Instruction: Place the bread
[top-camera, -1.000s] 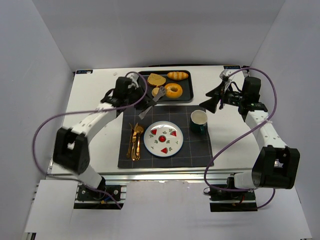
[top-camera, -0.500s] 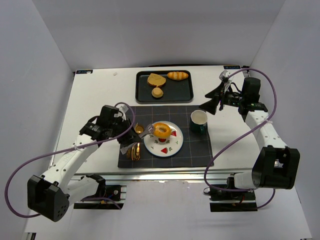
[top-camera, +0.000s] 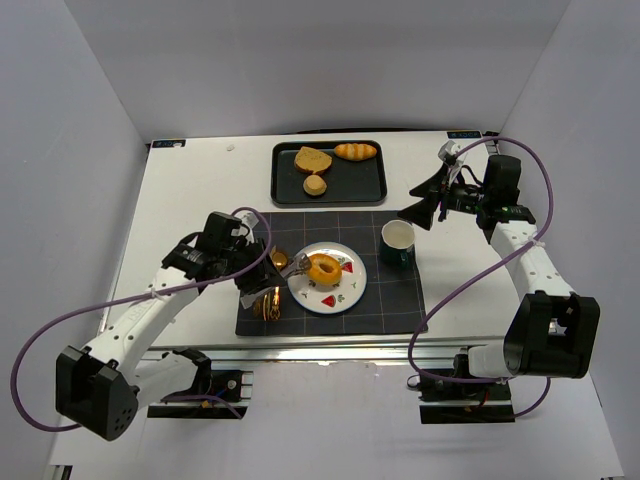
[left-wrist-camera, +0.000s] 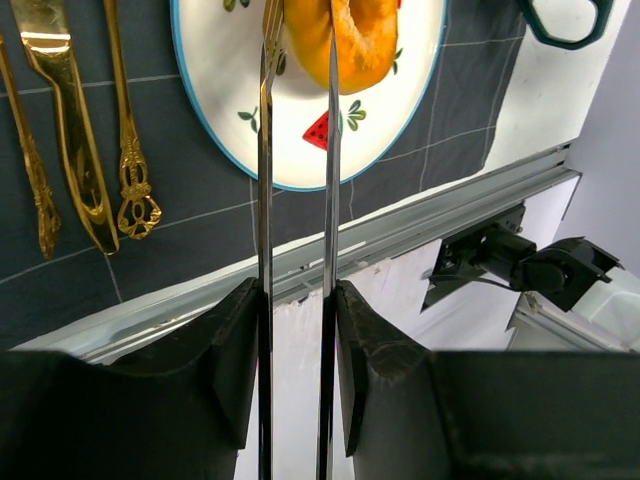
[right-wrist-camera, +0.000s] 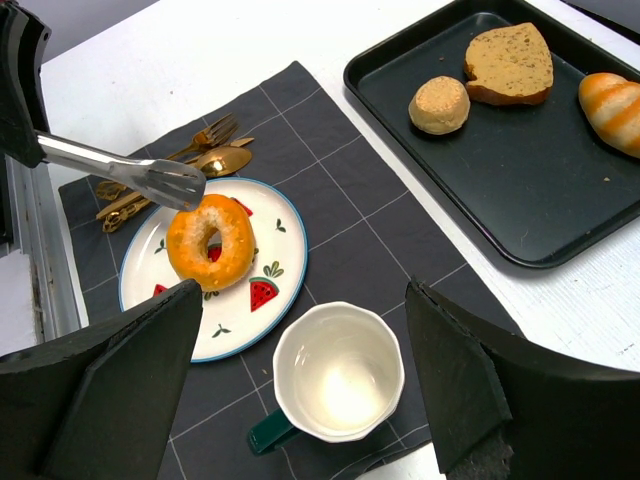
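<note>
A ring-shaped golden bread (top-camera: 323, 268) (right-wrist-camera: 210, 242) (left-wrist-camera: 358, 40) lies on the white watermelon-pattern plate (top-camera: 348, 290) (right-wrist-camera: 150, 295) (left-wrist-camera: 400, 100). My left gripper (top-camera: 254, 277) (left-wrist-camera: 297, 290) is shut on metal tongs (top-camera: 287, 271) (left-wrist-camera: 264, 200) (right-wrist-camera: 120, 162). The tong tips straddle the bread's left edge, slightly spread. My right gripper (top-camera: 425, 206) (right-wrist-camera: 303, 290) hangs open and holds nothing, above the green mug (top-camera: 397, 243) (right-wrist-camera: 338, 375).
A black tray (top-camera: 376, 190) (right-wrist-camera: 400, 120) at the back holds a bread slice (top-camera: 312, 159), a striped roll (top-camera: 355, 151) and a small round bun (top-camera: 315, 185). Gold cutlery (top-camera: 268, 300) (left-wrist-camera: 70, 150) lies left of the plate on the dark placemat (top-camera: 395, 300).
A second ago the left arm was at the tray; it has brought the ring bread to the plate and set it down. The tong arms have spread a little. The right arm is still.
</note>
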